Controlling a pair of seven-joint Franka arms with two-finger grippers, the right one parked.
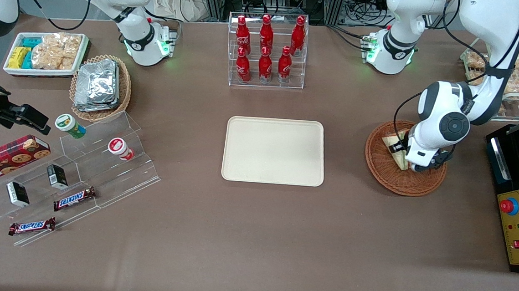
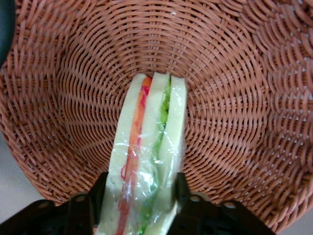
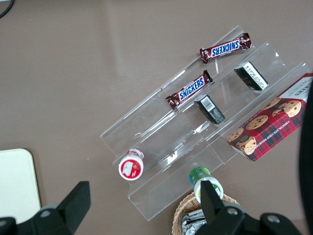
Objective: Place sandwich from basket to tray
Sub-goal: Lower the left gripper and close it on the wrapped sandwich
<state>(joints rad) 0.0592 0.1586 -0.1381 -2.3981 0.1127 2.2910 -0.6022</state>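
While gripper (image 2: 139, 196) pinches sandwich (image 2: 146, 171) in basket (image 1: 385, 172), tray (image 1: 273, 151) sits toward parked arm's end.
Fingers clamp the bread faces; wedge stands on edge, still low inside the wicker.

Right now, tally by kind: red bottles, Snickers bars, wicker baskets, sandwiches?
Red bottles: 6
Snickers bars: 2
Wicker baskets: 2
Sandwich: 1, in the reddish-brown basket, left gripper jaws shut on it
Total: 11
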